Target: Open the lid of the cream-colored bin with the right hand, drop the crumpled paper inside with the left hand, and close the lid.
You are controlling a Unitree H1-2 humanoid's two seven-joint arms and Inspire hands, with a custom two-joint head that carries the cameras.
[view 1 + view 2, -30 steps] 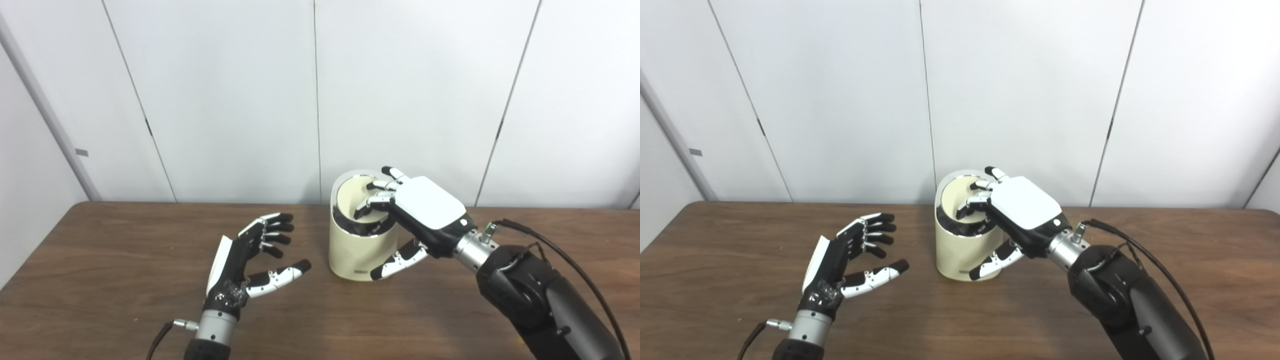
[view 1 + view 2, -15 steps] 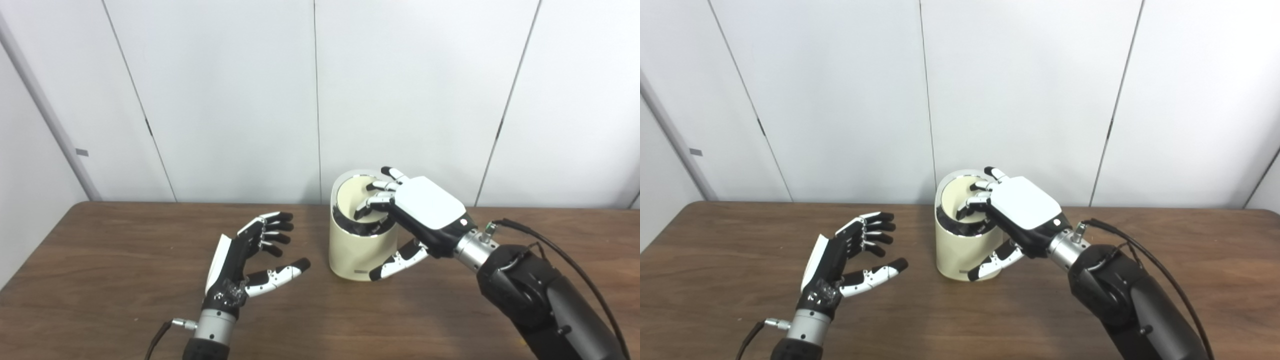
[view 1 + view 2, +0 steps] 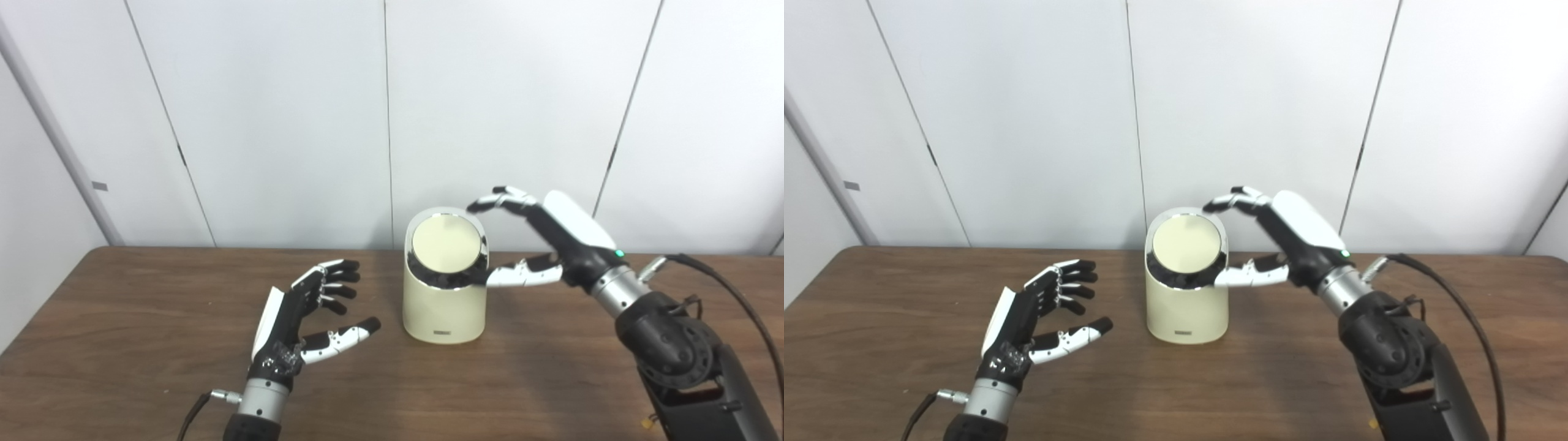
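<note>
The cream-colored bin stands on the wooden table, at the middle near the back wall. Its round cream lid sits flat in the chrome ring and faces me, with a dark band under it. My right hand is open and empty, just right of the bin, its fingers arched above the top right rim and its thumb beside the ring. My left hand is open and empty, palm turned inward, left of the bin and apart from it. No crumpled paper is in view.
The brown table runs the full width, with its back edge against a white panelled wall. A black cable loops off my right forearm.
My right hand has lifted out of the bin's mouth and drawn back to the right and up. The lid, pushed inward before, has swung back flat in its ring. The left hand has not moved.
</note>
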